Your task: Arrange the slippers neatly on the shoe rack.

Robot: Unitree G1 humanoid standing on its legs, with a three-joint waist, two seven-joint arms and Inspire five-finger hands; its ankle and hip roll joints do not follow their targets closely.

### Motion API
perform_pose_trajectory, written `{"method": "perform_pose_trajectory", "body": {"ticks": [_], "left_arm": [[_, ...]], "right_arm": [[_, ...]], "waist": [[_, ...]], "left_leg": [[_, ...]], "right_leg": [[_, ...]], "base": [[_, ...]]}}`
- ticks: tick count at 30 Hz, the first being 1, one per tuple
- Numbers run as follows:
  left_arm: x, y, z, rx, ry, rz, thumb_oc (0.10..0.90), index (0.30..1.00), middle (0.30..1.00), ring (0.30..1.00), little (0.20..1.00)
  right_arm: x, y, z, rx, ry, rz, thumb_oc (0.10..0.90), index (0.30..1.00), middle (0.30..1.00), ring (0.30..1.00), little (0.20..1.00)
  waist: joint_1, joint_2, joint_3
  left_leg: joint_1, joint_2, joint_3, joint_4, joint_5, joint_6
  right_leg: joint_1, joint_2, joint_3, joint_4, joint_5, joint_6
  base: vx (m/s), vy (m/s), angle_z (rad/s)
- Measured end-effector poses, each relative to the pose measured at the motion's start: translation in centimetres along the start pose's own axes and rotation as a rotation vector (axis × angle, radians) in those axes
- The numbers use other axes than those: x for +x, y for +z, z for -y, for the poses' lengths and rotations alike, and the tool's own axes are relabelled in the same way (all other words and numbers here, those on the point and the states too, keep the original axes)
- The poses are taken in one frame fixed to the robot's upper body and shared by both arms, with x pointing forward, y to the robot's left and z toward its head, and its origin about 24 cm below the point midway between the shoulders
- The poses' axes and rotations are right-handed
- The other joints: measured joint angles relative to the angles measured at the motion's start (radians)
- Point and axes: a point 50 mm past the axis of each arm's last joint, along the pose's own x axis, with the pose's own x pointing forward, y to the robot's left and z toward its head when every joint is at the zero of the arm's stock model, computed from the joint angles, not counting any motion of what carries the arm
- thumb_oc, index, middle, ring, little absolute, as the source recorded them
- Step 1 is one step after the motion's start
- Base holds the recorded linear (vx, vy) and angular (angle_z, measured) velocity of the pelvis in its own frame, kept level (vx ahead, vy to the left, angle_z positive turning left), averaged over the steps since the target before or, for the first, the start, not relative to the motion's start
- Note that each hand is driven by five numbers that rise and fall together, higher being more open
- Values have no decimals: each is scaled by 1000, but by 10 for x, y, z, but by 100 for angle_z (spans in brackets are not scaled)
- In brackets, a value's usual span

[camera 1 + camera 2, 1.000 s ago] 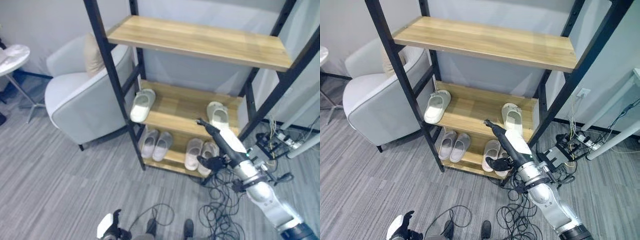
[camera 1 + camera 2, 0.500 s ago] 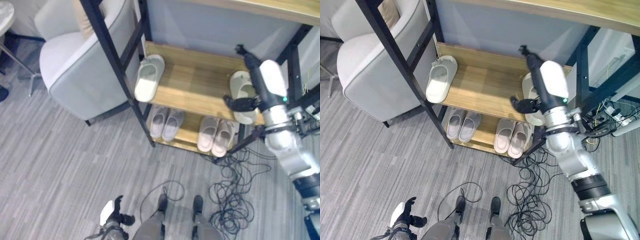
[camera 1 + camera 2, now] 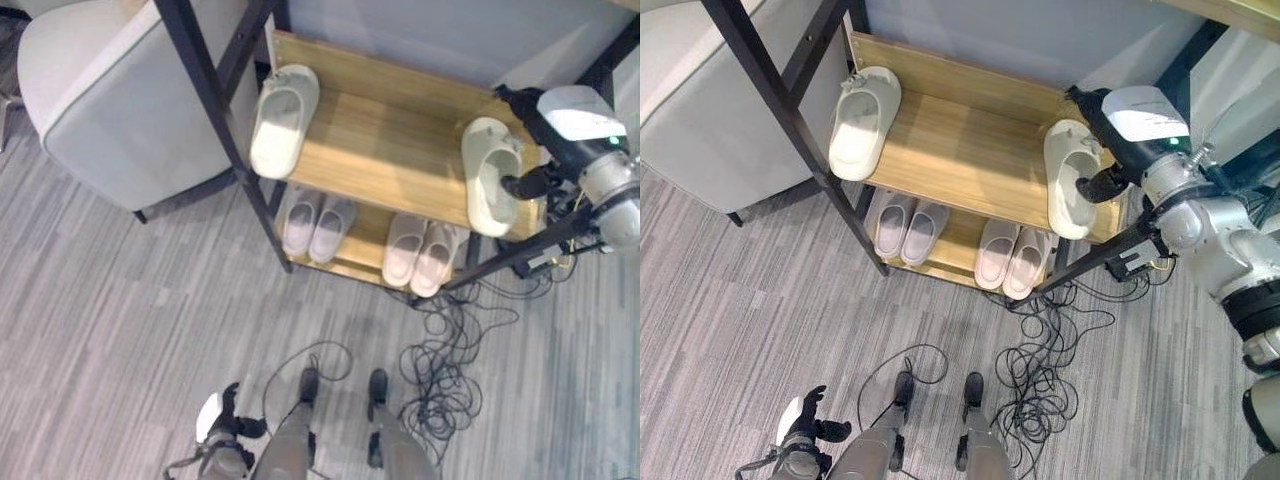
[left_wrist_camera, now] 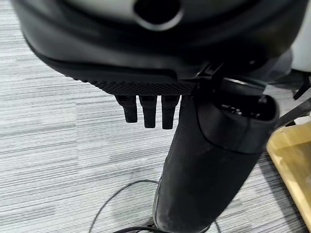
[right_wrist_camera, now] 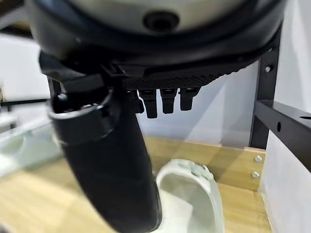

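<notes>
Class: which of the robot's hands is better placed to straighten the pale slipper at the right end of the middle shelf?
Probably the right hand: it hangs open beside that slipper, while the left hand sits low over the floor.

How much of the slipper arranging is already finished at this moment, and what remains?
Done: two grey pairs sit side by side on the bottom shelf. In hand: the open right hand reaches at the right white slipper on the middle shelf. Left: its mate lies far apart at the left end.
</notes>
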Motion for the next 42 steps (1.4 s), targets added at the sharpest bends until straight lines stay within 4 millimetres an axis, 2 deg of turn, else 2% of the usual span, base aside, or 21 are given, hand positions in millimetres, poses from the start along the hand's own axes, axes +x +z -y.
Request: {"method": "perform_pose_trajectory", "body": {"ticks": [6,12,16,18,21,25,36,42], "left_arm": [[1,-1,-4,-22,11,-12,800,900,900,900,900],[3,3,-4,-27,14,-1,800,900,900,900,900],[5,9,-5,-34,15,15,800,900,900,900,900],[6,10,-5,-55,18,8,800,900,900,900,900],[7,11,-6,-64,23,5,800,900,900,900,900],[8,12,-7,-63,25,1,800,900,900,900,900],[10,15,-9,-113,38,-10,800,900,900,900,900],[14,20,-17,-165,70,-14,800,900,900,900,900]], "right_arm": [[3,2,3,-34,40,16,800,900,900,900,900],[7,-7,6,-102,66,-27,800,900,900,900,900],[17,-5,25,-223,67,-12,800,900,900,900,900],[21,-2,29,-251,70,-1,800,900,900,900,900],[28,6,47,-282,34,26,800,900,900,900,900],[33,11,58,-356,28,48,800,900,900,900,900],[31,8,54,-394,76,33,800,900,900,900,900],[34,12,55,-445,100,54,800,900,900,900,900]], "waist": [[0,0,0],[-2,-1,0],[-3,-1,0],[-3,-1,0],[-1,-1,0],[-1,-8,-1],[-4,-17,-4],[-15,-19,-5]], "left_leg": [[-34,-1,0,27,-3,6],[-45,-2,1,30,-7,0],[-82,-1,6,48,-10,-2],[-88,-1,4,53,-9,-2],[-102,0,5,64,-11,1],[-147,-1,2,97,-25,-4],[-188,-3,3,143,-41,1],[-203,-2,6,167,-48,0]], "right_leg": [[-21,-1,-1,0,4,-1],[-31,-2,0,0,5,-1],[-63,-1,4,0,14,-2],[-66,-1,4,0,15,-2],[-73,0,4,0,17,-2],[-101,-1,1,0,21,-2],[-120,-4,2,1,28,2],[-125,-3,4,0,32,4]], "base": [[0,0,0],[1,0,-1],[1,1,-1],[7,-1,2],[0,0,0],[23,9,3],[0,0,0],[0,0,0]]}}
